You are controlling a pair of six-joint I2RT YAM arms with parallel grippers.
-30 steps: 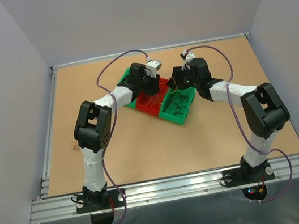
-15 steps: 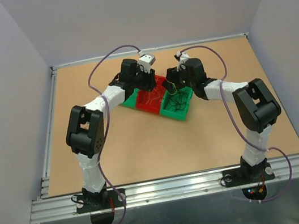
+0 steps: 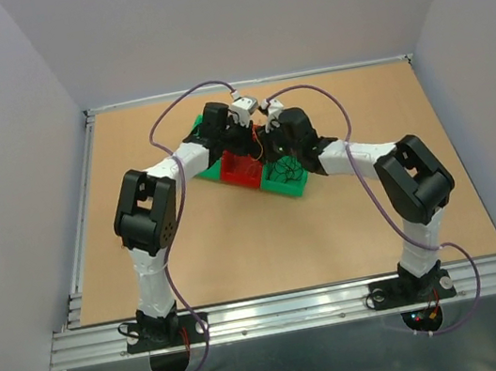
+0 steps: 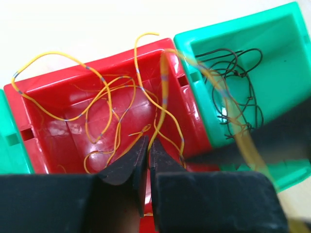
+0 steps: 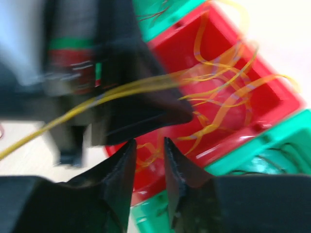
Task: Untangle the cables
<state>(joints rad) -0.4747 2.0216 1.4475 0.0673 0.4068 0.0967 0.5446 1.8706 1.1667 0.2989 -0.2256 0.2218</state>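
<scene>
- Cables (image 4: 164,82): yellow strands lie in the red bin (image 4: 48,145), black ones in the green bin (image 4: 286,63).
- Your left jaws are clenched low over the yellow heap, probably pinching one strand. The right jaws are slightly parted.

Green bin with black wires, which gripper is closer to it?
Right. Right gripper hangs at the red bin's edge beside the green bin; left gripper over the red bin's middle.

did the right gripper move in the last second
Yes. Against the table's back rail, the right gripper has shifted left, closing on the left gripper at the red bin.
</scene>
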